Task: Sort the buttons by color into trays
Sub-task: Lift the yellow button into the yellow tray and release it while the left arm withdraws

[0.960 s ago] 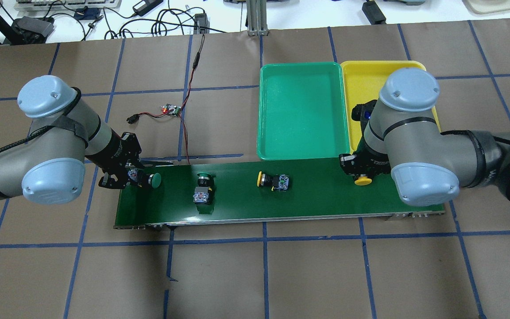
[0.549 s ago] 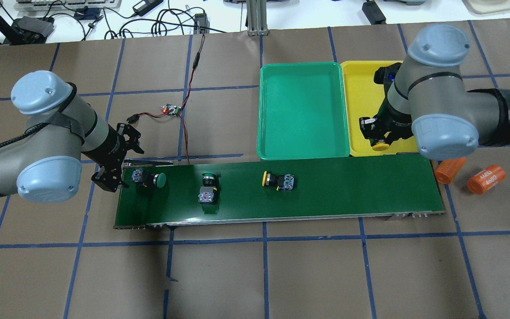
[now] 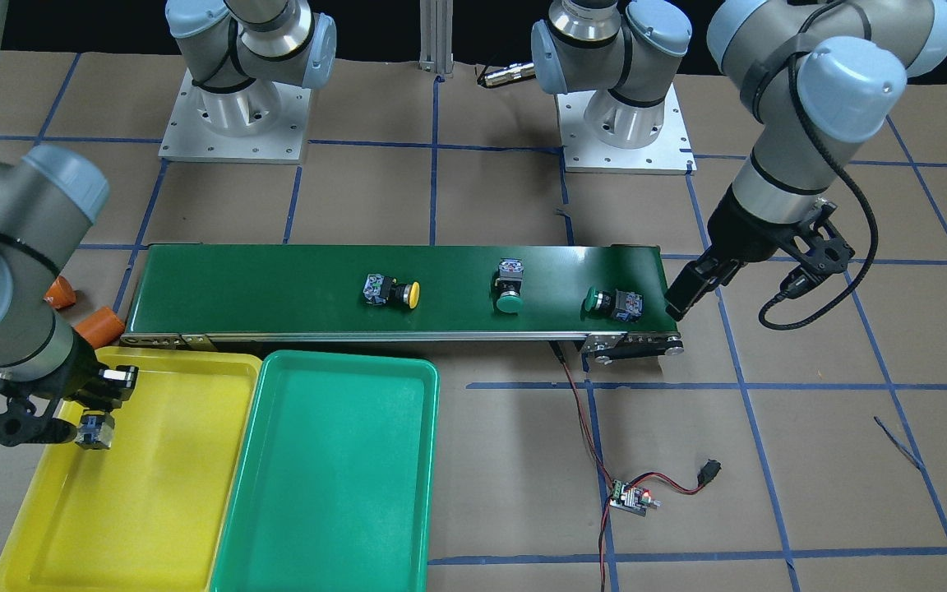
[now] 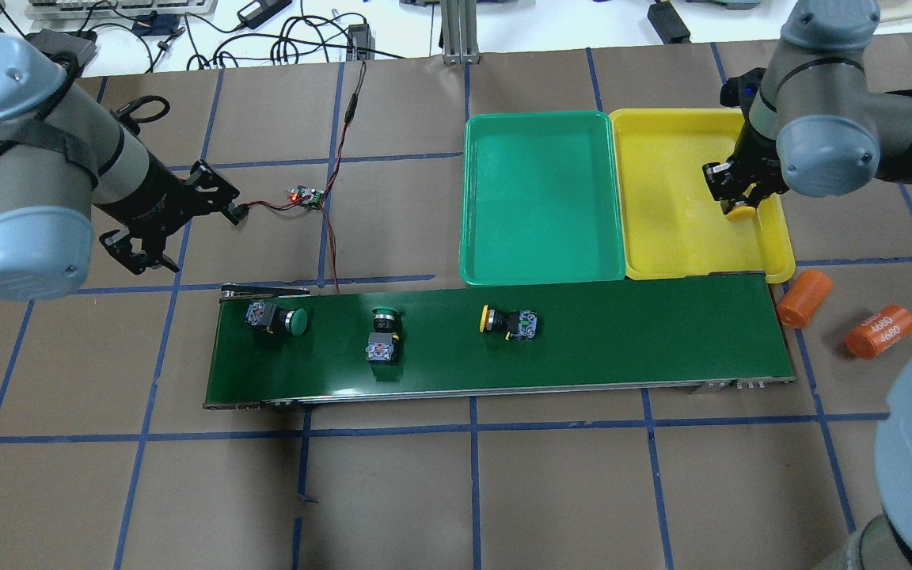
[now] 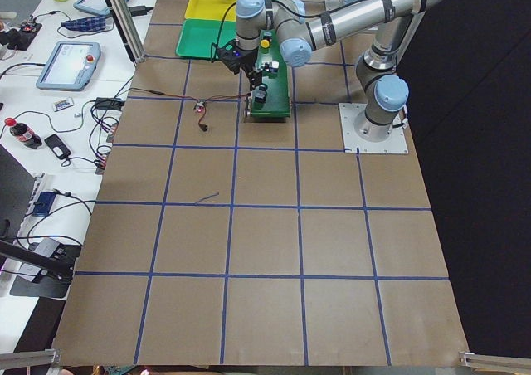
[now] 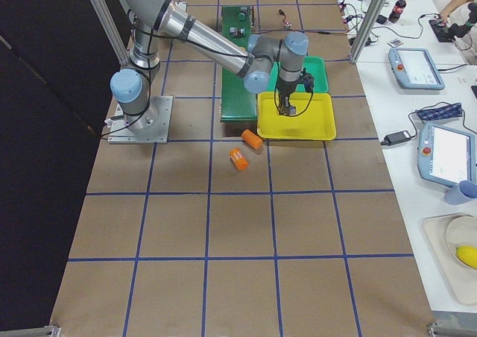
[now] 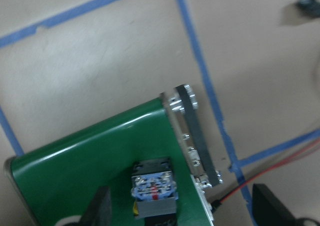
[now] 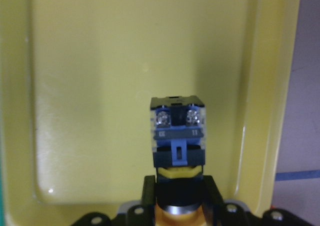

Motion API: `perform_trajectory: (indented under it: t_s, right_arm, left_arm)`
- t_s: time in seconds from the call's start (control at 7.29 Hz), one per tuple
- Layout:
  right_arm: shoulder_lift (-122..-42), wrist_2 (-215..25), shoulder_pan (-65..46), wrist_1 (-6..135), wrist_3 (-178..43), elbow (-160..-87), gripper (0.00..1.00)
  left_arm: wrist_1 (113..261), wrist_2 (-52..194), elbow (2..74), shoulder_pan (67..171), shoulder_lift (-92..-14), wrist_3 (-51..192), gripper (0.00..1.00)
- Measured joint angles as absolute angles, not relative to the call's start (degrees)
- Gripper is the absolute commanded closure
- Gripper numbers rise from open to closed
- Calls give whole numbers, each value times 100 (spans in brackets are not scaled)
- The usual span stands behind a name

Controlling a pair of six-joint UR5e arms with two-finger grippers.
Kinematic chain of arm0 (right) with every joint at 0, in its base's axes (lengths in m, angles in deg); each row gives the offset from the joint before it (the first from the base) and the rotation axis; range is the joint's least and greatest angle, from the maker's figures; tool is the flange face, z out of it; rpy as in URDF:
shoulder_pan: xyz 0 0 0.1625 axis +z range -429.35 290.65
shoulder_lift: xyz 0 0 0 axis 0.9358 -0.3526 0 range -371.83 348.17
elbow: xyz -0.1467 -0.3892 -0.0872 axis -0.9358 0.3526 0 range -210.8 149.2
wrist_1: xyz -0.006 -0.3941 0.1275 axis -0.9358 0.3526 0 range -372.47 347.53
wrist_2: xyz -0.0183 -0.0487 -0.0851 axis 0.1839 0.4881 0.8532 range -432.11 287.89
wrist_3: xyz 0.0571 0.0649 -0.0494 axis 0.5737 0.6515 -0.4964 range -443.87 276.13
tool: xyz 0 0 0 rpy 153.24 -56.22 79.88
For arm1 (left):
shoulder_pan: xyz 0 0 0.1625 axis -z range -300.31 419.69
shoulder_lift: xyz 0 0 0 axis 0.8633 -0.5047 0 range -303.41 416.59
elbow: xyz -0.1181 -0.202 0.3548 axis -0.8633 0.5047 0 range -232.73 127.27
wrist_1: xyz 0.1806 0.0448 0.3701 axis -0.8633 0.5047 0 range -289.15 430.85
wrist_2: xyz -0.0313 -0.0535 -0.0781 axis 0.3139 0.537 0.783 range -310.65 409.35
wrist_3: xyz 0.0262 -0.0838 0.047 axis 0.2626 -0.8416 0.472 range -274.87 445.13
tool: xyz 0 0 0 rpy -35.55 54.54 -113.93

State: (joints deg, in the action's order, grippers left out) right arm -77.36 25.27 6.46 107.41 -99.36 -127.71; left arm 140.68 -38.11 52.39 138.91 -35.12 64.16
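Worktop point(image 4: 472, 491) papered brown with a blue tape grid; cluttered benches lie beyond its far edge. I count a green tray point(image 4: 539, 198), a yellow tray point(image 4: 662, 158) and four buttons point(image 4: 383, 336): two green-capped and one yellow-capped lie on the belt point(image 4: 622, 340) mid-worktop. Right tool point(image 4: 733, 196) is clamped on the fourth button point(image 8: 177, 136), over the yellow tray. Left tool point(image 4: 139, 253) has its fingers apart, empty.

The number "4680" is printed on the orange cylinder point(image 4: 879, 332) at the right of the frame. No other words can be read.
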Motion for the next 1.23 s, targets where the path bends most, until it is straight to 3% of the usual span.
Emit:
perform_trajectory:
  t_s: [0.14,0.27,0.82,0.96,1.23]
  right_arm:
    - [-7564,2540,479,10743,-10087,-12768,40]
    - [-7445,2538,373,10755,-10202,-12776,16]
    - [-7501,2290,331,10652,-10339,-12792,9]
    - [-7653,2227,344,10424,-10339,-12800,0]
    - [-8131,2141,389,9990,-10372,-12976,0]
  left_arm:
    - [14670,-3818,4841,13914,-3532,7022,0]
    - [15101,-3821,4547,13980,-3543,7440,0]
    - [15366,-3877,4288,14639,-3516,8361,0]
    - [15374,-3850,4277,14768,-3497,8488,0]
    - [15390,-3858,4332,15065,-3478,8564,0]
